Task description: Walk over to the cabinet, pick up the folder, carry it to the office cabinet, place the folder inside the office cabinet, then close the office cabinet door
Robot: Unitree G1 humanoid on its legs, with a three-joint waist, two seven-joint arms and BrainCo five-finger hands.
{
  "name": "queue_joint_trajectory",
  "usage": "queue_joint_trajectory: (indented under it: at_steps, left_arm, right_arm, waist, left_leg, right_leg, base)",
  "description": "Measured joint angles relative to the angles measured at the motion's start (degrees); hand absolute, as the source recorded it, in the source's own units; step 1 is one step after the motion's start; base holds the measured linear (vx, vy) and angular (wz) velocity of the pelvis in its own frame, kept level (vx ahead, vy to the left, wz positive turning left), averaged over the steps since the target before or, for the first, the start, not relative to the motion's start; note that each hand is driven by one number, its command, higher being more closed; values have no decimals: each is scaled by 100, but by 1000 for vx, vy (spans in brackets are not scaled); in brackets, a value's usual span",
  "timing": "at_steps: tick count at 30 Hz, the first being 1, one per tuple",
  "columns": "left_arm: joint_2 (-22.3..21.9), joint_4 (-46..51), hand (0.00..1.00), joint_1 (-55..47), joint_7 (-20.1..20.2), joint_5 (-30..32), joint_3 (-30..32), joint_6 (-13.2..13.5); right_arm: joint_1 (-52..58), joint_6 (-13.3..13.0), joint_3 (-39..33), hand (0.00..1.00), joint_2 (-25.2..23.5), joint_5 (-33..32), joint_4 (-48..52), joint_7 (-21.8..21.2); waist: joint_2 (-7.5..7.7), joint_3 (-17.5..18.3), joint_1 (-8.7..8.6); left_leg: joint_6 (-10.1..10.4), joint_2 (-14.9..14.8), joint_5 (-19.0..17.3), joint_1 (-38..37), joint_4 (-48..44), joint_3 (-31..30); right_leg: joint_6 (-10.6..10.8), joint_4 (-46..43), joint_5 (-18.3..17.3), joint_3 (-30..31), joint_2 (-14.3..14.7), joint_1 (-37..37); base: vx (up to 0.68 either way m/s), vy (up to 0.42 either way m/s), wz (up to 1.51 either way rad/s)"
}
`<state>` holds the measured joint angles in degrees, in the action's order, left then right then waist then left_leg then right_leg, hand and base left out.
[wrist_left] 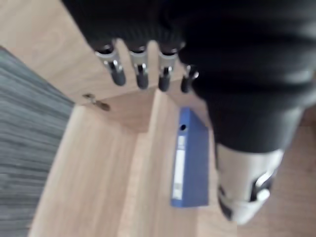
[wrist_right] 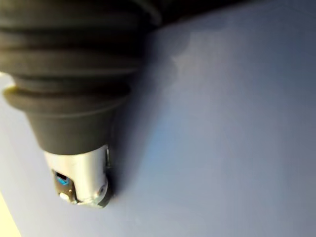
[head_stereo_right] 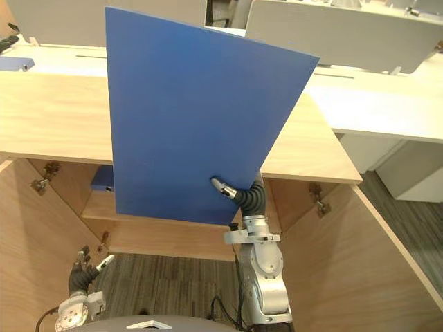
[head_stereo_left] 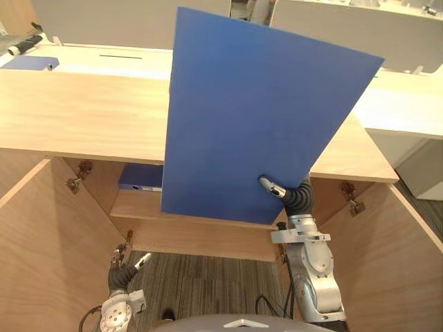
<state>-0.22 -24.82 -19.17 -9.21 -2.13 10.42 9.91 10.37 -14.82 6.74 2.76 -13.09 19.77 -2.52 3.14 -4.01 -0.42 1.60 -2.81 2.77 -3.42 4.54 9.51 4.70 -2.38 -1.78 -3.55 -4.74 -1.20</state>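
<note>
A large blue folder point(head_stereo_left: 256, 117) stands upright in front of me, above the open office cabinet point(head_stereo_left: 83, 121). My right hand point(head_stereo_left: 275, 189) is shut on the folder's lower edge, thumb point(wrist_right: 81, 185) pressed on the near face and fingers hidden behind it. The folder's bottom edge hangs just over the cabinet's inner shelf point(head_stereo_left: 142, 205). Both cabinet doors, the left door point(head_stereo_left: 41, 242) and the right door point(head_stereo_left: 391, 263), stand swung out toward me. My left hand point(head_stereo_left: 126, 268) hangs low by the left door, fingers point(wrist_left: 140, 74) relaxed and holding nothing.
A second blue binder point(wrist_left: 190, 158) lies flat on the shelf inside the cabinet, at its left. White desks point(head_stereo_left: 405, 104) and grey partition panels point(head_stereo_left: 104, 21) stand behind the cabinet. Grey carpet point(head_stereo_left: 201, 283) lies between the doors.
</note>
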Motion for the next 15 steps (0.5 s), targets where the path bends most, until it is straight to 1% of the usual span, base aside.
queue_joint_trajectory:
  at_steps: [2, 3, 4, 5, 6, 7, 9, 10, 11, 12, 13, 14, 15]
  left_arm:
    - [20, -293, 0, 167, -7, 1, 15, -4]
    - [45, -472, 0, 313, -18, 1, 26, -4]
    - [57, -564, 0, 408, -43, 1, 27, -3]
    - [60, -698, 0, 563, -53, 0, 41, -5]
    - [42, -811, 0, 709, -78, -8, 73, -8]
    - [26, -851, 0, 780, -92, -8, 83, -7]
    - [-43, -974, 0, 1083, -302, -130, 122, -5]
    - [-52, -1016, 0, 1161, -330, -167, 140, -6]
    - [-80, -1019, 0, 1265, -387, -236, 199, -7]
    - [-99, -1018, 0, 1303, -438, -269, 216, -8]
    - [-116, -1015, 0, 1357, -519, -350, 247, -9]
    - [-139, -1013, 0, 1412, -564, -408, 282, -12]
    - [-164, -1002, 0, 1439, -581, -442, 309, -12]
  right_arm:
    - [25, 0, 117, 100, 4, 7, -10, 11]
    - [5, 0, 171, 100, 4, 15, -21, 20]
    - [-10, -1, 218, 100, 7, 74, -27, 49]
    - [-58, -1, 331, 100, 10, 222, -33, 84]
    - [-124, -1, 505, 100, 33, 377, -32, 191]
    - [-163, -1, 578, 100, 34, 441, -31, 228]
    - [-388, -1, 890, 100, 41, 725, -18, 463]
    - [-454, -1, 961, 100, 41, 779, -11, 500]
    - [-565, -1, 1145, 100, 55, 918, 71, 619]
    - [-588, -1, 1224, 100, 72, 991, 151, 679]
    - [-645, -2, 1391, 100, 86, 1162, 329, 791]
    - [-705, -7, 1515, 100, 104, 1374, 508, 919]
    - [-740, -7, 1567, 100, 112, 1484, 624, 963]
  waist:
    - [-27, -136, -20]
    - [-23, -331, -13]
    - [-39, -432, -12]
    - [-79, -597, -12]
    - [-158, -773, -33]
    - [-208, -844, -46]
    - [-349, -1136, -13]
    - [-366, -1206, -13]
    - [-365, -1294, 7]
    - [-384, -1310, 25]
    - [-396, -1357, 50]
    - [-405, -1467, 54]
    - [-417, -1527, 52]
  left_leg:
    - [-11, 11, 6, 120, -17, 40]
    - [-46, 7, -102, 286, -277, 61]
    - [-46, -5, -182, 405, -462, 80]
    - [-72, -51, -356, 682, -877, 137]
    - [-90, -117, -555, 1010, -1357, 154]
    - [-100, -178, -642, 1195, -1592, 161]
    - [-152, -364, -1017, 1917, -2548, 233]
    - [-148, -400, -1108, 2088, -2771, 244]
    - [-158, -497, -1323, 2478, -3252, 311]
    - [-150, -553, -1428, 2689, -3487, 311]
    - [-141, -669, -1670, 3057, -3976, 332]
    - [-105, -737, -1858, 3285, -4350, 332]
    - [-114, -796, -1973, 3432, -4596, 334]
  right_leg:
    - [-1, -61, 18, 46, -11, 167]
    - [-1, -130, 19, 82, -31, 259]
    - [-2, -182, 18, 109, -37, 331]
    - [-4, -322, 14, 153, -40, 497]
    - [-9, -526, -20, 187, -29, 717]
    - [-12, -669, -62, 210, -19, 863]
    - [-17, -1506, -339, 333, 15, 1606]
    - [-16, -1747, -437, 362, 17, 1807]
    - [-13, -2268, -642, 475, 44, 2285]
    - [-18, -2513, -732, 510, 72, 2509]
    - [-26, -2972, -927, 591, 125, 2913]
    - [-51, -3354, -1091, 632, 148, 3173]
    - [-64, -3595, -1193, 651, 167, 3331]
  base:
    - [-17, 13, -13]
    - [-42, 14, -14]
    - [-45, 12, -20]
    - [-66, -5, -23]
    - [-72, -6, -21]
    - [-127, -2, -20]
    - [-152, 36, -24]
    - [-189, 58, -29]
    - [-175, 36, -24]
    - [-203, 28, -35]
    - [-171, 20, -30]
    - [-143, 21, -27]
    - [-101, 24, -19]
